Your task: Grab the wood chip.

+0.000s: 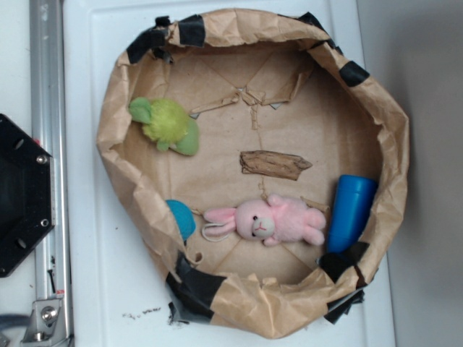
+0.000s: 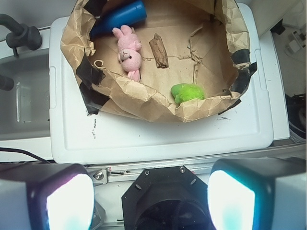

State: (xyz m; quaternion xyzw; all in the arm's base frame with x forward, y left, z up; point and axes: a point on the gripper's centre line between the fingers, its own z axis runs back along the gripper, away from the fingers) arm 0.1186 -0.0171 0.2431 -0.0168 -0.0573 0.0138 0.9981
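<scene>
Gripper (image 2: 151, 199) fingers spread wide, empty, above the white tabletop (image 2: 158, 136). Wood chip (image 1: 273, 164) lies flat mid-floor of the brown paper nest (image 1: 394, 144), just above the pink bunny (image 1: 271, 220).

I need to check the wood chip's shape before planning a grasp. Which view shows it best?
The exterior view: the wood chip lies unobstructed mid-basin, seen from above, its jagged ends clear. The wrist view shows it smaller and farther off, beside the pink bunny.

Wood chip (image 1: 273, 165) (image 2: 159, 50): flat, brown, jagged ends, lying on paper lining.
</scene>
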